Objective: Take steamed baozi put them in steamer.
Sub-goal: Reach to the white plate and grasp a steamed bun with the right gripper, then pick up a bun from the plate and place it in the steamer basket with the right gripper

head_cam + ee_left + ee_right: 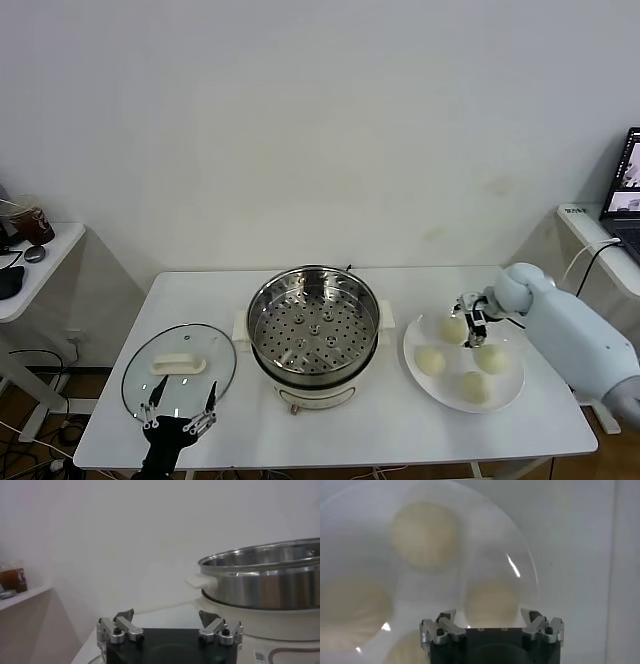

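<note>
**Right pincer poised over the plate's far bun**

Right gripper (467,318) hangs spread above the bun (453,328) at the plate's (443,388) 12 o'clock. I'd lower it squarely, fingers straddling the dome, and squeeze gently. Steamer (313,322) waits at its 9 o'clock. Left gripper (180,413) idles spread near the lid (179,366).

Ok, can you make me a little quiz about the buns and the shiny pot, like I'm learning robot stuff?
1. True or false: the steamer already holds a bun.
2. How many baozi lie on the white plate?
3. Which gripper is over the plate: A) left gripper B) right gripper?

Key: 1 false, it is empty. 2 four. 3 B; its fingers are open above a bun, while the left one waits open by the glass lid.
</note>
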You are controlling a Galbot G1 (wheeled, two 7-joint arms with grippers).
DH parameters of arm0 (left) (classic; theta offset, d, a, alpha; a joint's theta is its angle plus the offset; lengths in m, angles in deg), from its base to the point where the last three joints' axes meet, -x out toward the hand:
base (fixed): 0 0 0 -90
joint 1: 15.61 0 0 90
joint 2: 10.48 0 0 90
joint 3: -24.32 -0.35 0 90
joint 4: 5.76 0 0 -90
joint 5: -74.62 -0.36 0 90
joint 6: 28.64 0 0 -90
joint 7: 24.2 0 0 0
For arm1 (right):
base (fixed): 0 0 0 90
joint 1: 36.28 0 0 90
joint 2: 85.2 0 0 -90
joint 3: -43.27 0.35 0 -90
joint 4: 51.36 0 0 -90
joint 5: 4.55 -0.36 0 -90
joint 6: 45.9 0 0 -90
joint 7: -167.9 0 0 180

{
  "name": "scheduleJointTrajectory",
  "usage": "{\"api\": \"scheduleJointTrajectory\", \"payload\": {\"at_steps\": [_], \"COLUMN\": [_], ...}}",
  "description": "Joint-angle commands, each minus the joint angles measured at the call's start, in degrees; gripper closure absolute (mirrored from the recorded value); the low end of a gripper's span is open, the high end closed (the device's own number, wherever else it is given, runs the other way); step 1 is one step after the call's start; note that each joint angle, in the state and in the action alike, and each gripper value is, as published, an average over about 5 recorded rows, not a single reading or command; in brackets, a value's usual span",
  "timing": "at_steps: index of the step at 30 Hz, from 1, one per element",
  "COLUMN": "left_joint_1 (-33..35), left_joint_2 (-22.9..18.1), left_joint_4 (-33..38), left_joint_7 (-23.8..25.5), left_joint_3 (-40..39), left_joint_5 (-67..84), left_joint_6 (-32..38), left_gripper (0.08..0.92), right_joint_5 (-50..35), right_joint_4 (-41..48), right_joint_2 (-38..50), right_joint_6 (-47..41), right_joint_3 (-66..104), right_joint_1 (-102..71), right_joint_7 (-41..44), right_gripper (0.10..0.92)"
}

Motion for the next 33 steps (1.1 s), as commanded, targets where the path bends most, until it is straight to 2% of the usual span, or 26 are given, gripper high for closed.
{"api": "scheduleJointTrajectory", "payload": {"at_steps": [1, 11, 14, 18, 26, 33], "left_joint_1": [-0.1, -0.2, -0.1, 0.0, 0.3, -0.1], "left_joint_2": [0.0, 0.0, 0.0, 0.1, 0.5, 1.1], "left_joint_4": [-0.1, -0.1, -0.1, -0.1, 0.6, 1.1], "left_joint_7": [0.0, 0.1, 0.1, 0.3, 0.3, 0.0], "left_joint_3": [0.4, 0.7, 0.8, 0.8, 1.1, 1.5], "left_joint_5": [-0.2, 0.0, 0.0, 0.0, 0.4, 0.8], "left_joint_6": [0.2, 0.2, 0.2, 0.3, 0.3, 0.5], "left_gripper": [0.177, 0.177, 0.177, 0.177, 0.177, 0.177], "right_joint_5": [0.0, -1.1, -2.5, -6.2, -16.8, -28.7], "right_joint_4": [2.8, 1.1, -0.4, -4.3, -13.4, -16.5], "right_joint_2": [-2.3, -1.2, -0.2, 2.6, 10.2, 6.8], "right_joint_6": [-0.8, -1.7, -1.7, -1.8, 0.5, 5.5], "right_joint_3": [-2.7, -3.9, -4.7, -7.7, -17.7, -26.3], "right_joint_1": [2.1, 2.3, 2.9, 5.7, 21.4, 36.9], "right_joint_7": [0.0, 1.1, 1.6, 2.6, 5.1, 5.9], "right_gripper": [0.258, 0.498, 0.544, 0.565, 0.551, 0.55]}}
